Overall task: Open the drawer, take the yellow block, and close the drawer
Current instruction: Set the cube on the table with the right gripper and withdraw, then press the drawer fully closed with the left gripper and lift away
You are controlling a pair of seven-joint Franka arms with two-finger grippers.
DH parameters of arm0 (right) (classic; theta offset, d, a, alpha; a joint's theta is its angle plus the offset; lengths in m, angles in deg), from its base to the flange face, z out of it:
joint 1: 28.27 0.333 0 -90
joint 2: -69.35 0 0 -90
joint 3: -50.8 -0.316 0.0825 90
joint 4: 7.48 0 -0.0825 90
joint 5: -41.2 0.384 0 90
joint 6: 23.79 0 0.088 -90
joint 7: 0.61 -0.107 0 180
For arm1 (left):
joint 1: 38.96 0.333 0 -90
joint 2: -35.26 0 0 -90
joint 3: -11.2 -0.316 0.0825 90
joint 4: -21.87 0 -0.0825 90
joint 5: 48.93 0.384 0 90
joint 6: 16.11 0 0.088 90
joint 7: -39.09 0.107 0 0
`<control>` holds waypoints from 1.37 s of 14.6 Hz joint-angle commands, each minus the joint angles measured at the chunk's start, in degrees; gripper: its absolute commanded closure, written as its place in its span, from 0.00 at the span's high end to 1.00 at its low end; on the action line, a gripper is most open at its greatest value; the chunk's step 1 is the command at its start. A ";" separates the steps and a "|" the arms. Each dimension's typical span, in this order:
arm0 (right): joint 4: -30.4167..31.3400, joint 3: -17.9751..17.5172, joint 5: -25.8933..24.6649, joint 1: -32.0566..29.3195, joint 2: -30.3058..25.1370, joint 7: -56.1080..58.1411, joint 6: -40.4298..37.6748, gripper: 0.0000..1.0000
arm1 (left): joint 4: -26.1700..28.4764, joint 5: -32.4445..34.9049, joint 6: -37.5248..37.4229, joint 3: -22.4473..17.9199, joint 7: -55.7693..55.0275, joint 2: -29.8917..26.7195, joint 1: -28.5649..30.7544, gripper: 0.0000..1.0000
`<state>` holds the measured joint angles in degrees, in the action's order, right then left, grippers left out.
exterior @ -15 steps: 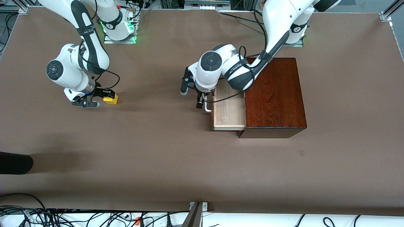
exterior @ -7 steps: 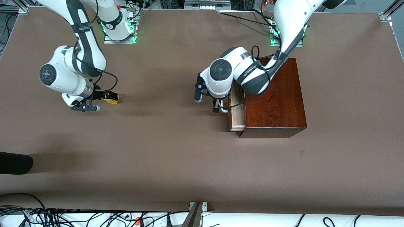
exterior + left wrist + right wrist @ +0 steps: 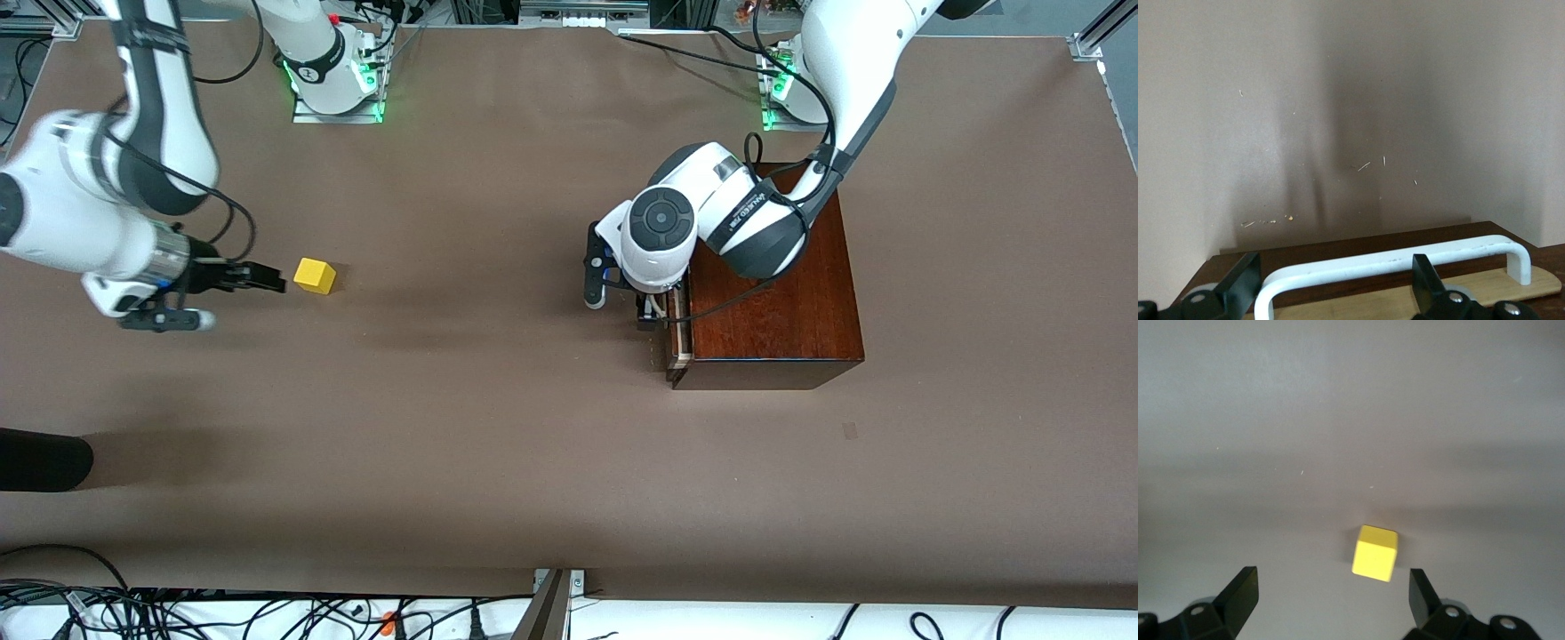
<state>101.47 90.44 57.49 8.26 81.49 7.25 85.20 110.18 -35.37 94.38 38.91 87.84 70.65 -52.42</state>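
The brown table (image 3: 498, 427) fills the scene, one flat surface with a single mahogany box (image 3: 772, 276) standing toward the left arm's end. One drawer (image 3: 677, 333) sits in that box, and it is almost fully pushed in: only a thin strip of pale wood shows between the dark front and the box body. Its white handle (image 3: 1391, 270) is one U-shaped bar, seen clearly from the left wrist.

Two arms are at work. The left arm reaches from its base down over the box, and the left gripper (image 3: 653, 313) is right at the drawer front. Its black fingers (image 3: 1426, 287) stand spread, one near an end of the handle and the other near its middle, with the bar running across between them; whether they touch the bar cannot be told.

Toward the right arm's end, the right gripper (image 3: 267, 283) hangs high over the table with its fingers wide apart and nothing between them. And there is the yellow block (image 3: 315, 276), one small cube, resting on the bare table outside the drawer, well apart from the box. It lies well below the right gripper's fingertips, clear of them, toward the table's middle. In the right wrist view the block (image 3: 1375, 553) sits ahead of the open fingers (image 3: 1238, 597), closer to one of them than the other.
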 commanded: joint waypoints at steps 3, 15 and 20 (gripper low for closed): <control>-14.18 2.03 -6.62 -0.14 -0.71 -2.74 -16.23 1.00 | 0.72 3.05 -3.16 -0.20 0.65 -1.90 0.54 1.00; -17.73 1.59 -13.57 0.30 -4.92 -5.04 -21.28 1.00 | 0.72 7.54 -5.72 -0.64 0.21 -2.96 0.72 1.00; -15.97 -18.65 -17.60 -17.74 -8.70 -7.50 -19.87 1.00 | 0.46 7.45 -6.77 -0.37 -0.22 -4.71 0.72 1.00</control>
<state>83.02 83.65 42.75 0.55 77.04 2.08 64.02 110.14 -29.82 89.64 38.60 87.71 68.93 -51.96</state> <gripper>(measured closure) 0.000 0.000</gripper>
